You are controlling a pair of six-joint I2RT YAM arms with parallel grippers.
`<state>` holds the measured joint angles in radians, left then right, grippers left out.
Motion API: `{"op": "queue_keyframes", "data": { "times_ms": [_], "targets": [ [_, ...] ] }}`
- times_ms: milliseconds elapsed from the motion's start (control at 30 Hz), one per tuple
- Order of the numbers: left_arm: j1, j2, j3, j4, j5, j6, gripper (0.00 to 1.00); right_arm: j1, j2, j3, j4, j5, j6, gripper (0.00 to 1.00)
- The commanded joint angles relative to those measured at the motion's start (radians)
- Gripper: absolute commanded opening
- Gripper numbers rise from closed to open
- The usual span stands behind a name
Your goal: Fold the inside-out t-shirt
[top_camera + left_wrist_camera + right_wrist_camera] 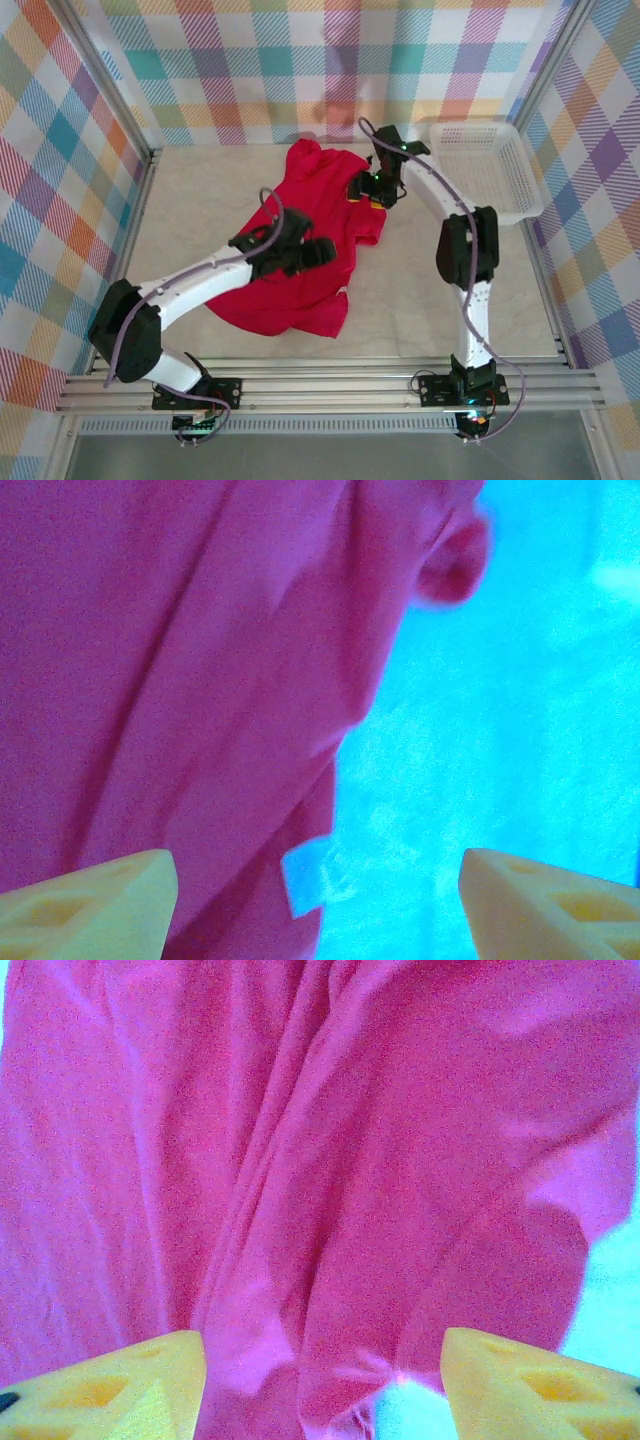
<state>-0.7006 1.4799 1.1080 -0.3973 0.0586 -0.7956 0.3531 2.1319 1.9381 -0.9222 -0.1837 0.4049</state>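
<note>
Red t-shirt (320, 200) rumpled, bare table (400, 300) rightward

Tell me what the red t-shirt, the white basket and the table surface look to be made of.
The t-shirt looks like soft, matte fabric, probably cotton: it lies in loose folds and wrinkles. The basket appears to be stiff white plastic, its walls an open mesh. The table is a pale, marbled matte sheet; what material, I cannot tell.

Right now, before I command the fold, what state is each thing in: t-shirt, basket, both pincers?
t-shirt: unfolded, rumpled, lying on the table.
basket: upright, looks empty.
left pincer: open, over the t-shirt's edge, holding nothing.
right pincer: open, over the t-shirt, holding nothing.
</note>
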Motion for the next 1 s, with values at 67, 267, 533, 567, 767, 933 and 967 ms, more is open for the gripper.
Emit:
{"op": "queue_keyframes", "data": {
  "times_ms": [67,267,533,567,767,933,967],
  "targets": [
    [0.212,0.139,0.143,-0.115,0.028,0.193,0.73,0.004,-0.163,-0.311,0.136,0.032,0.059,0.62],
    [0.385,0.352,0.211,-0.072,0.148,0.231,0.71,-0.038,-0.220,-0.512,0.274,0.017,0.103,0.64],
    [0.546,0.377,0.054,-0.037,0.155,0.246,0.69,-0.042,-0.033,-0.390,0.339,-0.005,0.121,0.56],
    [0.549,0.367,0.033,-0.031,0.155,0.249,0.69,-0.045,-0.017,-0.370,0.338,-0.002,0.117,0.51],
    [0.540,0.284,-0.174,0.055,0.206,0.190,0.65,-0.095,0.013,-0.165,0.159,0.060,0.007,0.00],
    [0.434,0.117,-0.388,0.158,0.188,0.066,0.63,-0.121,-0.033,0.076,-0.098,0.204,-0.158,0.00],
    [0.406,0.087,-0.416,0.170,0.178,0.036,0.63,-0.121,-0.027,0.121,-0.149,0.227,-0.173,0.00]
  ]
}}
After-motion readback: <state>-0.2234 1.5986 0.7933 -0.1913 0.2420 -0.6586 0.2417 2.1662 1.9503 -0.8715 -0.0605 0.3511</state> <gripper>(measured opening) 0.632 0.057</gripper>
